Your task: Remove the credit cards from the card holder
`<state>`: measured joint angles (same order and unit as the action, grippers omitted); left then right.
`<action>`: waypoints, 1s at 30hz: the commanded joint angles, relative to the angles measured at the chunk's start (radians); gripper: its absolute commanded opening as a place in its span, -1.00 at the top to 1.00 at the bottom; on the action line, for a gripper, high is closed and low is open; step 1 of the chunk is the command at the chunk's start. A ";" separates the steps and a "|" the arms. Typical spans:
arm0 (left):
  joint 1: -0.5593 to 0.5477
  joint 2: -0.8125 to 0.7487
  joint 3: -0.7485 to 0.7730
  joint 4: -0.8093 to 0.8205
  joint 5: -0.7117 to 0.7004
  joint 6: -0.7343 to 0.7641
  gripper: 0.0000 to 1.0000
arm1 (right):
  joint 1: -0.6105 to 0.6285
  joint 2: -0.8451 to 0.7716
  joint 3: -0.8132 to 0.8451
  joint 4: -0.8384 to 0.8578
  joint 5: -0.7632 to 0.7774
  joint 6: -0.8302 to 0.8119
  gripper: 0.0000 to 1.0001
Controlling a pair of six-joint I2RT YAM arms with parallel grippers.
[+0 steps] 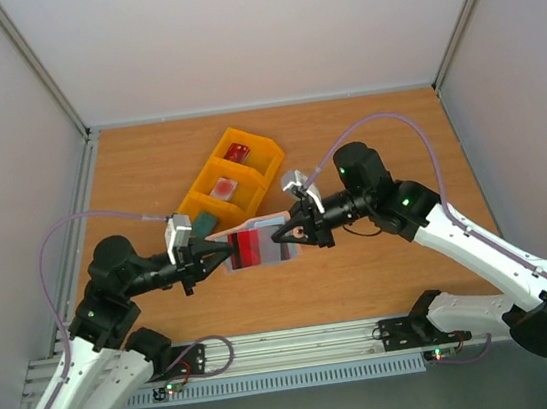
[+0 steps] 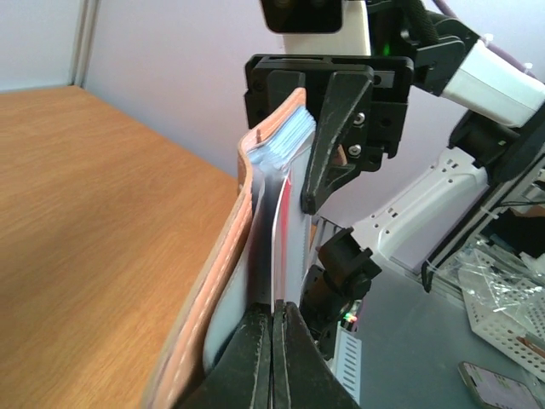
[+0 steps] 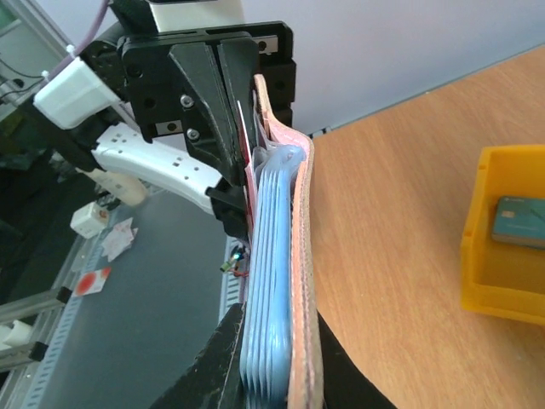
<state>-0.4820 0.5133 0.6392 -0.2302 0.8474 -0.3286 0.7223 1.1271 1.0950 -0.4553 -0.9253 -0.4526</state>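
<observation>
The card holder (image 1: 271, 246) hangs above the table between both arms, taupe outside (image 2: 223, 264) and pale blue inside (image 3: 274, 256). My right gripper (image 1: 296, 234) is shut on its right end, its jaws (image 3: 277, 341) clamping the blue pockets and the leather back together. My left gripper (image 1: 222, 255) is shut on the edge of a red credit card with a black band (image 1: 249, 248). That thin card (image 2: 279, 247) still sits in a pocket, pinched between the closed fingertips of the left gripper (image 2: 274, 313).
A yellow three-compartment tray (image 1: 266, 161) stands behind the holder. It holds a dark red card (image 1: 237, 153), a whitish-pink card (image 1: 223, 187) and a teal card (image 3: 519, 221). The table's near edge and aluminium rail (image 1: 302, 347) lie in front of the grippers.
</observation>
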 commanded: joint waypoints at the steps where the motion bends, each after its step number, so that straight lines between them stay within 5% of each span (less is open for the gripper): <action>1: 0.020 -0.021 0.008 -0.016 -0.100 0.016 1.00 | -0.039 -0.038 -0.015 -0.020 0.049 0.003 0.95; 6: 0.046 -0.040 -0.008 -0.039 -0.190 0.007 1.00 | -0.154 -0.030 -0.109 0.019 0.085 0.176 0.96; 13: 0.054 -0.072 -0.110 0.085 -0.129 -0.073 1.00 | -0.226 0.085 -0.228 -0.016 0.117 0.370 0.96; 19: 0.054 -0.102 -0.208 0.238 -0.131 -0.182 1.00 | -0.285 0.283 -0.387 0.214 -0.009 0.594 0.95; 25: 0.055 -0.122 -0.227 0.256 -0.131 -0.196 0.99 | -0.331 0.478 -0.432 0.337 -0.074 0.655 0.94; 30: 0.056 -0.114 -0.224 0.261 -0.138 -0.183 1.00 | -0.363 0.506 -0.479 0.352 -0.058 0.659 0.73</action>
<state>-0.4320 0.4030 0.4202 -0.0441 0.7067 -0.5068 0.3820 1.6314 0.6422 -0.1703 -0.9413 0.1631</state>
